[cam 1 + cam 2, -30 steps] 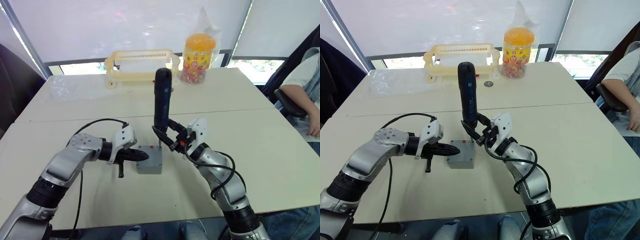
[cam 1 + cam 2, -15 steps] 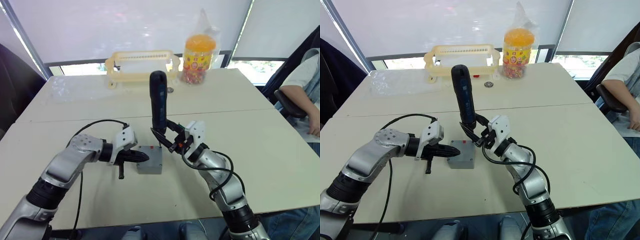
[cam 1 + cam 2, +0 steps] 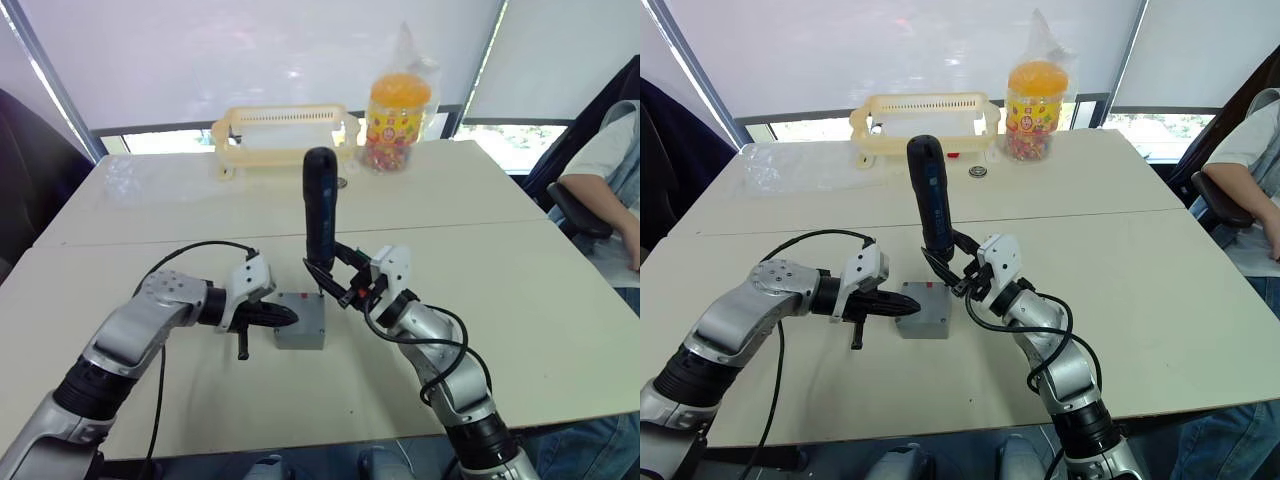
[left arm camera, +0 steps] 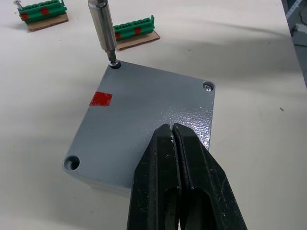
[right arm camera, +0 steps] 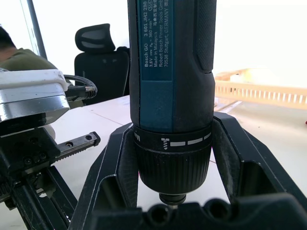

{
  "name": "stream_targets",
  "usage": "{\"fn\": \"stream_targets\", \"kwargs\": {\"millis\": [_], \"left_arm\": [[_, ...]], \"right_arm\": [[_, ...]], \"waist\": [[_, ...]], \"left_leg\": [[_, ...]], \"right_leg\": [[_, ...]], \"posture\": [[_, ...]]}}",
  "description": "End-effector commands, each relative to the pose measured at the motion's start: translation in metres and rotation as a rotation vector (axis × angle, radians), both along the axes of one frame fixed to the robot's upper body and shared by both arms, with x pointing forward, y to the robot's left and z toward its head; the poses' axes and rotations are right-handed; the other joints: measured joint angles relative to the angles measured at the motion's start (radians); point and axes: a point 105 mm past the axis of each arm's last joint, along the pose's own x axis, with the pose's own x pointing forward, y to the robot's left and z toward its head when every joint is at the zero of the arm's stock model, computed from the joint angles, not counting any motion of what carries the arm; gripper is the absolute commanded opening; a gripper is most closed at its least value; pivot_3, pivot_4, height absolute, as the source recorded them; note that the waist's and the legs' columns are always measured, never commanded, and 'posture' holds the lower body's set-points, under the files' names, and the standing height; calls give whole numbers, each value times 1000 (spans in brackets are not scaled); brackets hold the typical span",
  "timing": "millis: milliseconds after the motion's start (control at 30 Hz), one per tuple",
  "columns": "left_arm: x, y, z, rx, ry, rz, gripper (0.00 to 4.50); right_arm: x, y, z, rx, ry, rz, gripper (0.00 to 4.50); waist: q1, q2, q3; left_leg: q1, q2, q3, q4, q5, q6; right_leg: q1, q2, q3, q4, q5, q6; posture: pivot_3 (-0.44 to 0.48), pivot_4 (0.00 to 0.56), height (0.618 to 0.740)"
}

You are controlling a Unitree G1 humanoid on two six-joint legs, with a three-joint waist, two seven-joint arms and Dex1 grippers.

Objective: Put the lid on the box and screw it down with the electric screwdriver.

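Right gripper [image 3: 336,280] clamping upright electric screwdriver [image 3: 320,205], bit in lid [image 4: 153,110] corner hole; left gripper [image 4: 173,143] pressed together, resting on lid

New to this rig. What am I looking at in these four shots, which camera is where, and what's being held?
It is a humanoid robot with two arms, each ending in a two-fingered black tool. The two wide shots come from a stereo camera on its head, looking down over a pale table. The other two come from cameras on the wrists, looking along the fingers.

The right tool is shut on an upright electric screwdriver; the left wrist view shows its bit set in a corner hole of the lid, which sits on the grey box. The left tool, fingers shut, presses its tips on the lid.

Further back stand a cream basket and an orange-lidded jar. Green terminal blocks lie near the box. A person sits at the right.
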Motion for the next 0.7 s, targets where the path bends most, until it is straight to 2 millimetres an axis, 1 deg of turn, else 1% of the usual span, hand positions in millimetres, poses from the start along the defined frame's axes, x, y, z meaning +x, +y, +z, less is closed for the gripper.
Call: {"fn": "stream_targets", "kwargs": {"millis": [33,267,600,700], "left_arm": [[-1,2,-5,22,14,8,0],[-3,3,-10,34,17,10,0],[-5,2,-11,27,16,14,0],[-5,1,-12,23,18,13,0]], "right_arm": [[3,-3,-40,-89,136,-17,1772],[3,-6,-50,-123,160,-21,1772],[5,-11,-49,-150,151,-26,1772],[4,-14,-54,-176,160,-28,1772]], "waist": [[0,0,-1],[0,0,-5],[2,-1,-10],[2,-1,-12]], "left_leg": [[0,0,0,0,0,0],[0,0,0,0,0,0],[1,0,0,-1,0,0],[1,0,-1,-1,0,1]], "right_leg": [[0,0,0,0,0,0],[1,0,0,-1,0,0],[2,0,0,-2,-2,-2],[2,0,-1,-2,-2,-3]], "posture": [[0,150,740],[0,150,740],[0,150,740],[0,150,740]]}}
